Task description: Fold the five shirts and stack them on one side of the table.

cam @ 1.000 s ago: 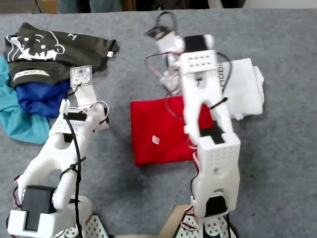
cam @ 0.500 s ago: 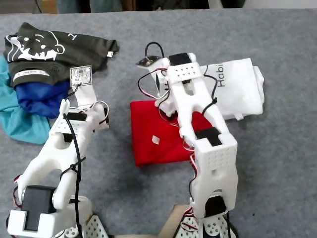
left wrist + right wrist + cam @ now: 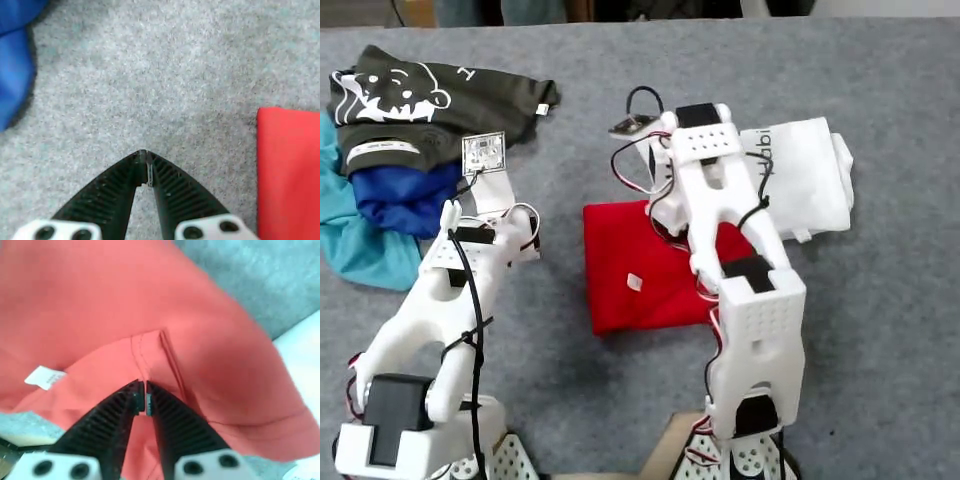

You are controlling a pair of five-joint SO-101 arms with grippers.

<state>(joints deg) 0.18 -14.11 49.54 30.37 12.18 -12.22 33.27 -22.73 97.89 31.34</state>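
A folded red shirt (image 3: 635, 270) lies at the table's middle, its white tag (image 3: 45, 376) showing. A folded white shirt (image 3: 810, 185) lies just to its right, touching it. At the back left is a loose pile: a dark green printed shirt (image 3: 430, 95) on a blue shirt (image 3: 405, 195) and a teal shirt (image 3: 355, 245). My right gripper (image 3: 144, 392) is shut, hanging over the red shirt with nothing between its fingers. My left gripper (image 3: 145, 167) is shut over bare grey table, between the blue shirt (image 3: 15, 60) and the red shirt (image 3: 290, 165).
The right arm (image 3: 730, 220) stretches over the red shirt's right part and hides it. The left arm (image 3: 450, 300) stands at the front left. Grey felt table (image 3: 880, 340) lies bare at the front right and along the back.
The right arm came down from behind the red shirt to over it, then shifted slightly right. The shirts and the left arm stayed put.
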